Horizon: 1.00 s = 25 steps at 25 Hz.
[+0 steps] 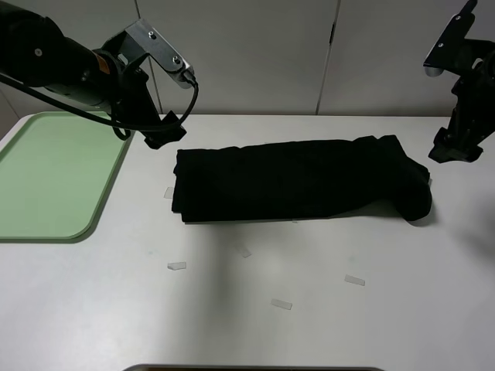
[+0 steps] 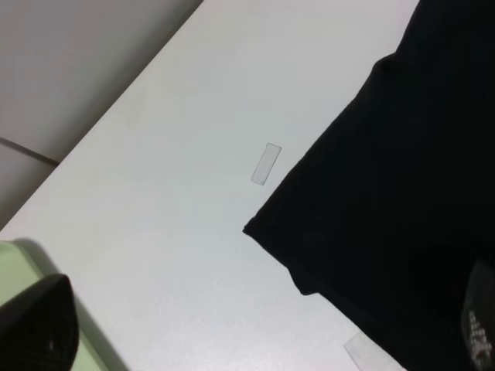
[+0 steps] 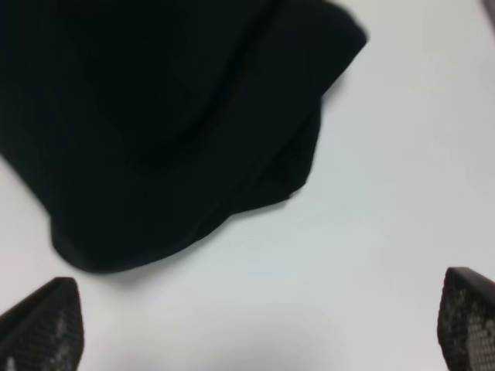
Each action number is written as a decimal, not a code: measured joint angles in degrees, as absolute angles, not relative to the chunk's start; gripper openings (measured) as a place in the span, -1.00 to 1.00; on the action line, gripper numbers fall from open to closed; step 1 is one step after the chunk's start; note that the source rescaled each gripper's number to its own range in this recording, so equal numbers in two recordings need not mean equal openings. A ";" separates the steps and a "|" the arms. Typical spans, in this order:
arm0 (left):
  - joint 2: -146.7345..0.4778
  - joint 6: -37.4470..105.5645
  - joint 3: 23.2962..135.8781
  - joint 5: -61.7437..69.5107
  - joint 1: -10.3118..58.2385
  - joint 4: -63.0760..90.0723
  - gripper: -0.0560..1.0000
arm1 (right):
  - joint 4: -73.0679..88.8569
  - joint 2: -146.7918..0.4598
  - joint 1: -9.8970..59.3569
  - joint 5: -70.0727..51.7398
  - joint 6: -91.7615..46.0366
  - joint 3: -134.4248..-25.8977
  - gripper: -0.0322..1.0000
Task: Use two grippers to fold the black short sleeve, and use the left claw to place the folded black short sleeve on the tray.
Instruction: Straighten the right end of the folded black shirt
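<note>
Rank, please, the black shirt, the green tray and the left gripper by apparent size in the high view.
1. black short sleeve
2. tray, though the frame crops it
3. left gripper, clearly smallest

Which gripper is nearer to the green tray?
Left. The left gripper hangs just past the tray's back corner, on the shirt's side; the right gripper is beyond the shirt's other end.

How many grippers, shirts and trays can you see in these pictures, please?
Grippers: 2, the left gripper and the right gripper
Shirts: 1, the black short-sleeve shirt
Trays: 1, the light-green tray
Total: 4
</note>
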<state>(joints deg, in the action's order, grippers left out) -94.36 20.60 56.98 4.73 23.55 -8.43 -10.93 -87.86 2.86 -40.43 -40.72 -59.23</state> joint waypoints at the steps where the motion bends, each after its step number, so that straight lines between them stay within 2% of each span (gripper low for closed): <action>1: -94.36 20.60 56.98 4.73 23.55 -8.43 1.00 | -10.58 -87.86 2.86 -40.73 -40.72 -59.23 1.00; 5: -93.69 20.02 57.03 7.31 23.55 -8.43 1.00 | -8.03 -87.86 2.86 -41.26 -39.54 -59.23 1.00; 10: -88.65 15.63 59.27 19.00 23.55 -8.45 1.00 | -2.00 -86.99 2.86 -41.38 -35.56 -59.23 1.00; 20: -68.93 4.84 60.96 43.96 23.55 -8.50 1.00 | 7.52 -82.25 2.86 -47.50 -26.42 -59.39 1.00; 25: -58.15 3.18 59.79 49.63 23.55 -8.50 1.00 | 9.89 -82.17 2.86 -50.17 -24.64 -59.39 1.00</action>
